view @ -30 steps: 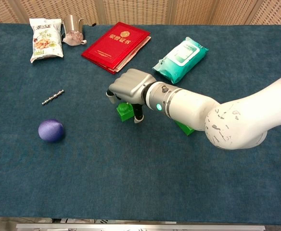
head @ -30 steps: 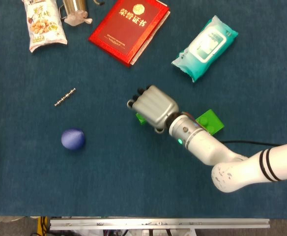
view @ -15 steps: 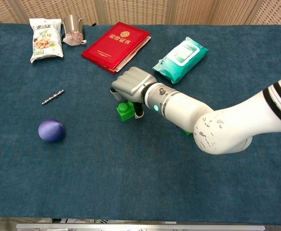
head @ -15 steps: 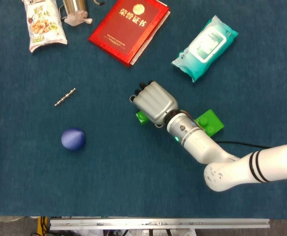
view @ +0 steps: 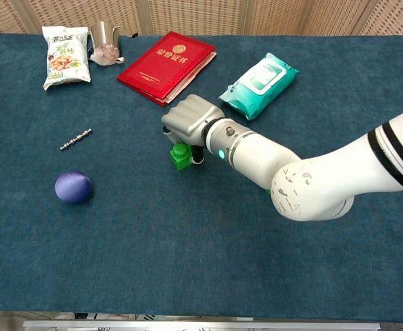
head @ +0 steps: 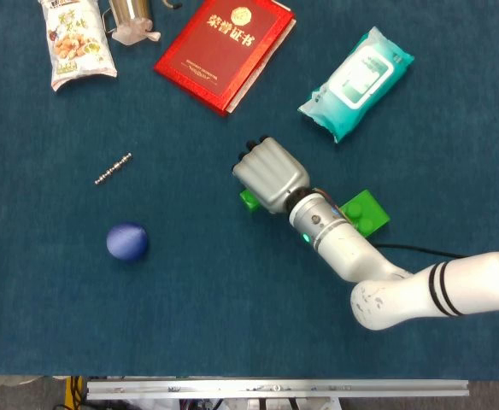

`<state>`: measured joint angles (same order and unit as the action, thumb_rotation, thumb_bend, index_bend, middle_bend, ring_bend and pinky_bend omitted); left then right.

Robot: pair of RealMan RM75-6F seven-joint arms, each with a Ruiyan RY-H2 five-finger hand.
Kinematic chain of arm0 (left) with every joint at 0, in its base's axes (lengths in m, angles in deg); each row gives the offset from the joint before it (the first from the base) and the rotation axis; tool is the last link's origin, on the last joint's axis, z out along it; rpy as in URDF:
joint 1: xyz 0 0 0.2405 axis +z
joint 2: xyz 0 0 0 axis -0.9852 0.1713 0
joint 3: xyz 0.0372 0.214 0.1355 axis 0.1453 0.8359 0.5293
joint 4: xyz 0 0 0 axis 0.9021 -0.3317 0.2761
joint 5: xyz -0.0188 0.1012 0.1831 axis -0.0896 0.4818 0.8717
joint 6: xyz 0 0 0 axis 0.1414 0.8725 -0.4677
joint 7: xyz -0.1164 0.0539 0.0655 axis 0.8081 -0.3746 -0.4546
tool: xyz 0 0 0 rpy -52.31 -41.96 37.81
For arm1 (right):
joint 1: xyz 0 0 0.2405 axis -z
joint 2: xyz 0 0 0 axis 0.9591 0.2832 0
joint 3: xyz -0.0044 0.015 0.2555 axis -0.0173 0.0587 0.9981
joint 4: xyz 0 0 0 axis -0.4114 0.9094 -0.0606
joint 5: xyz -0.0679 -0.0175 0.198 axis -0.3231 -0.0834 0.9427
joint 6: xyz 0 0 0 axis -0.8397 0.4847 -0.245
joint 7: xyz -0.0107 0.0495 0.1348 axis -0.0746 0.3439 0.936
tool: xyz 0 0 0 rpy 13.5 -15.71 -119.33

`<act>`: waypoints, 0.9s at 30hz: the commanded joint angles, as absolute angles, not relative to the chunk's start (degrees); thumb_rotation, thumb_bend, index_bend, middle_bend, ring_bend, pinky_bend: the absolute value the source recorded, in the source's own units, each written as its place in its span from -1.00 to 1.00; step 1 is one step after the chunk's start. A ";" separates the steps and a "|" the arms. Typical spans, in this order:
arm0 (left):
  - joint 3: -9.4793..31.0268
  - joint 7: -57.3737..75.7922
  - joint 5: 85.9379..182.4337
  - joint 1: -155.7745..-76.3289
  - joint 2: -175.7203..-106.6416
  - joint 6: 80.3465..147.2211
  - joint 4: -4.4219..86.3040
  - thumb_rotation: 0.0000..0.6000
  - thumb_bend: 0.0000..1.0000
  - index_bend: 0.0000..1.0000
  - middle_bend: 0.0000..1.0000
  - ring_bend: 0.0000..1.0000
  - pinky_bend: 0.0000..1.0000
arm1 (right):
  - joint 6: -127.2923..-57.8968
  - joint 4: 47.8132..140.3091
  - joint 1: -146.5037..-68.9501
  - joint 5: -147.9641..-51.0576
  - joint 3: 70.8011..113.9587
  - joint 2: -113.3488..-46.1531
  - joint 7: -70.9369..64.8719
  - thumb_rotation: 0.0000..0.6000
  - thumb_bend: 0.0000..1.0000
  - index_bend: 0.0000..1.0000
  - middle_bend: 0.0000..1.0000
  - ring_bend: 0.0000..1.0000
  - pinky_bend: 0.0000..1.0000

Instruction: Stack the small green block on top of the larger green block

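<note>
Dark blue cloth table [view: 188, 255], slatted wall behind, and the right hand [view: 191, 121] sits clenched around the small block [view: 181, 156].

You're at what looks like a lab/test bench, not a home: table w/ dark blue cloth [view: 188, 276], metal rail [head: 275, 389] along its near edge, woven screen panels [view: 201, 15] behind. Props are a random mix, e.g. snack bag [view: 66, 55], red booklet [view: 167, 65], wet-wipes pack [view: 258, 84], blue ball [view: 74, 187].
</note>
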<state>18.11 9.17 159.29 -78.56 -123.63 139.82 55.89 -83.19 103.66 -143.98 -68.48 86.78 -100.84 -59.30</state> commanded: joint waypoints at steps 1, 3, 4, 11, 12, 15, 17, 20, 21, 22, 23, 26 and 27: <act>18.10 9.21 159.35 -78.53 -123.64 139.91 55.86 1.00 -0.56 -0.90 -0.75 -0.78 -0.77 | -83.12 105.45 -143.46 -69.57 87.08 -99.14 -58.36 1.00 -0.53 0.11 -0.11 -0.44 -0.30; 18.05 9.34 159.37 -78.46 -123.58 140.05 55.85 1.00 -0.56 -0.90 -0.75 -0.78 -0.77 | -83.24 108.00 -142.92 -70.48 87.45 -96.84 -57.33 1.00 -0.53 0.12 -0.10 -0.43 -0.30; 18.04 9.36 159.35 -78.44 -123.55 140.08 55.86 1.00 -0.56 -0.90 -0.75 -0.78 -0.77 | -83.26 109.36 -142.65 -70.82 87.62 -95.61 -56.82 1.00 -0.53 0.13 -0.09 -0.43 -0.30; 18.12 8.78 159.82 -78.78 -123.67 139.71 56.15 1.00 -0.56 -0.90 -0.75 -0.77 -0.77 | -84.53 121.78 -139.63 -75.93 87.05 -84.19 -52.93 1.00 -0.53 0.14 -0.08 -0.43 -0.30; 18.13 8.61 159.89 -78.84 -123.67 139.64 56.25 1.00 -0.56 -0.90 -0.75 -0.77 -0.77 | -84.55 123.24 -139.10 -76.89 86.80 -82.73 -52.19 1.00 -0.53 0.14 -0.08 -0.43 -0.30; 18.14 8.07 160.11 -79.07 -123.67 139.43 56.68 1.00 -0.56 -0.90 -0.75 -0.77 -0.77 | -84.51 127.42 -137.32 -80.60 85.46 -78.19 -50.01 1.00 -0.53 0.14 -0.08 -0.43 -0.30; 18.18 7.72 160.31 -79.17 -123.65 139.38 56.96 1.00 -0.56 -0.90 -0.75 -0.77 -0.77 | -84.53 129.45 -136.12 -83.30 84.41 -75.82 -48.68 1.00 -0.53 0.15 -0.08 -0.42 -0.30; 18.27 7.16 160.50 -79.34 -123.68 139.18 57.47 1.00 -0.56 -0.90 -0.75 -0.78 -0.77 | -84.14 132.02 -133.83 -88.22 81.98 -72.38 -46.17 1.00 -0.53 0.15 -0.07 -0.42 -0.30; 18.31 6.99 160.60 -79.41 -123.70 139.09 57.60 1.00 -0.56 -0.90 -0.75 -0.78 -0.77 | -83.83 132.43 -133.28 -89.43 81.20 -71.65 -45.64 1.00 -0.53 0.15 -0.07 -0.42 -0.30; 18.34 6.83 160.70 -79.48 -123.72 139.01 57.72 1.00 -0.56 -0.90 -0.75 -0.78 -0.77 | -83.53 132.73 -132.78 -90.58 80.49 -71.00 -45.12 1.00 -0.53 0.16 -0.07 -0.41 -0.30; 18.38 6.68 160.78 -79.54 -123.76 138.94 57.84 1.00 -0.56 -0.90 -0.75 -0.78 -0.77 | -83.30 132.98 -132.26 -91.68 79.85 -70.45 -44.55 1.00 -0.53 0.16 -0.07 -0.41 -0.30; 18.60 6.66 161.13 -79.72 -123.68 138.64 58.41 1.00 -0.56 -0.90 -0.75 -0.78 -0.77 | -83.21 133.49 -130.39 -95.45 78.16 -68.85 -42.66 1.00 -0.53 0.16 -0.07 -0.41 -0.30; 18.68 6.79 161.22 -79.76 -123.56 138.55 58.62 1.00 -0.56 -0.90 -0.75 -0.78 -0.77 | -83.26 133.60 -129.97 -96.34 77.83 -68.41 -42.33 1.00 -0.53 0.16 -0.07 -0.41 -0.30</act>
<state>18.62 6.72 161.16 -79.72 -123.62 138.62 58.54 -83.45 132.89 -131.34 -94.45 79.09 -69.67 -43.64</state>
